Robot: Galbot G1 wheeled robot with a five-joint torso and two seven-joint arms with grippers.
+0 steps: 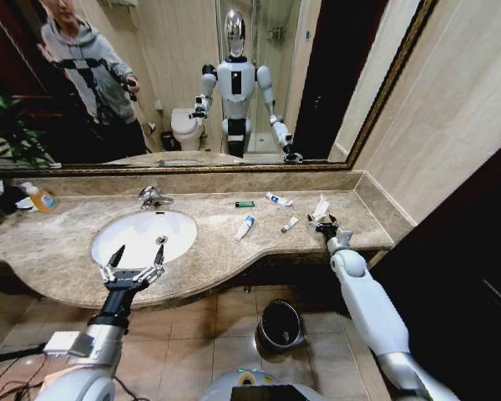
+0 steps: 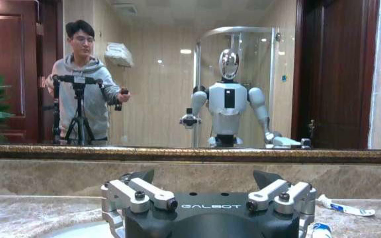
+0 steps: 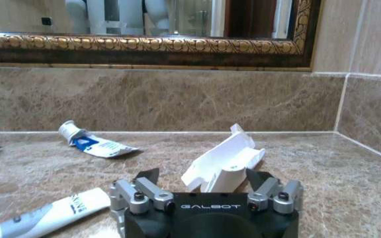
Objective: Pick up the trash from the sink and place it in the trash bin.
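The right gripper (image 1: 324,224) sits low on the marble table (image 1: 58,242), jaws spread with the white sachet (image 3: 222,162) between them, not clamped. Nearby lie small white tubes (image 1: 245,226) and a green packet (image 1: 245,204). The left gripper (image 1: 132,271) hovers wide open and empty at the sink (image 1: 117,238) front. The trash bin (image 1: 280,324) stands on the floor below.

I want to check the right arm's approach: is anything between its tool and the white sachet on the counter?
Nothing visible. The right tool sits open on the marble surround, with the white sachet directly ahead at its fingertips. The nearest tubes lie off to the side, not in the path.
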